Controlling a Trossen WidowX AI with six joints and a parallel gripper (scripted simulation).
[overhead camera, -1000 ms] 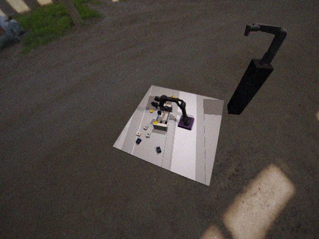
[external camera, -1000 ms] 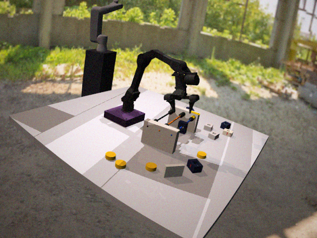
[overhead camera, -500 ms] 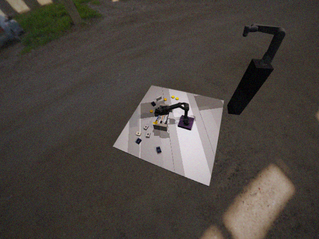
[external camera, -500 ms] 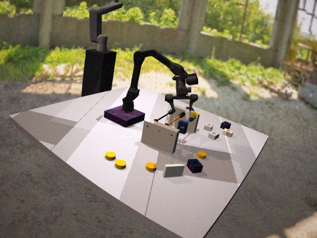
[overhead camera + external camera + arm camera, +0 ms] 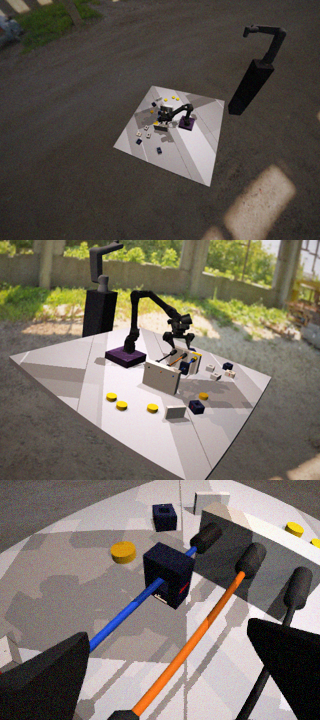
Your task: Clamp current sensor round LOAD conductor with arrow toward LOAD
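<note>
A dark navy sensor [image 5: 183, 366] [image 5: 167, 575] sits around the blue conductor [image 5: 125, 617], between the two upright panels. It looks closed; whether it is latched cannot be told. A red mark shows on its side toward the orange conductor [image 5: 185, 655]; its pointing direction is unclear. A black conductor [image 5: 257, 690] runs beyond the orange one. A yellow label [image 5: 196, 353] tops the far panel by the blue conductor's end; its text is unreadable. My gripper [image 5: 181, 347] [image 5: 171, 634] is open and empty, above the conductors near the far panel, apart from the sensor.
The near panel [image 5: 160, 379] stands across the conductors' other ends. Beyond it are a small upright plate [image 5: 175, 412], a navy block [image 5: 196, 407] and several yellow discs [image 5: 152, 408]. White blocks [image 5: 215, 377] and another navy block [image 5: 227, 366] lie past the far panel.
</note>
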